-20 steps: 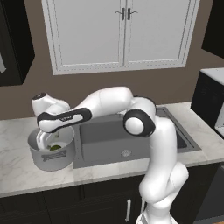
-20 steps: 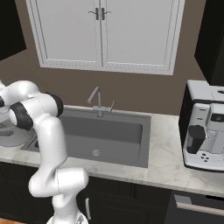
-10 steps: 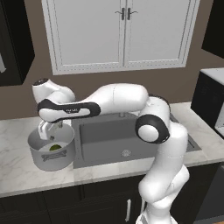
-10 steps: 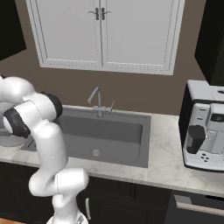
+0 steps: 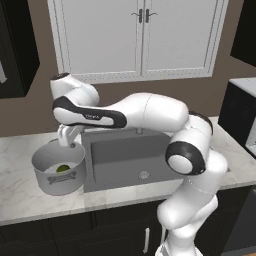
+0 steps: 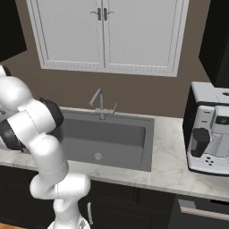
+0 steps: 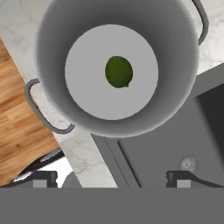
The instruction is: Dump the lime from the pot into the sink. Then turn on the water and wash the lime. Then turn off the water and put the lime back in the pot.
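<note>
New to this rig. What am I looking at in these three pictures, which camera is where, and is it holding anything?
It is a rendered kitchen with one white robot arm on a base that can drive. Two cameras ride on the base behind the arm, one to its left and one to its right, looking forward over the counter. The third sits on the hand and looks down along the gripper.

In the left base view the gripper hangs over the pot, which stands on the marble counter just left of the sink. The hand view looks straight into the pot: the lime lies on its pale bottom. The right base view shows the faucet behind the sink and a coffee machine at the right.

The gripper is open and holds nothing.
</note>
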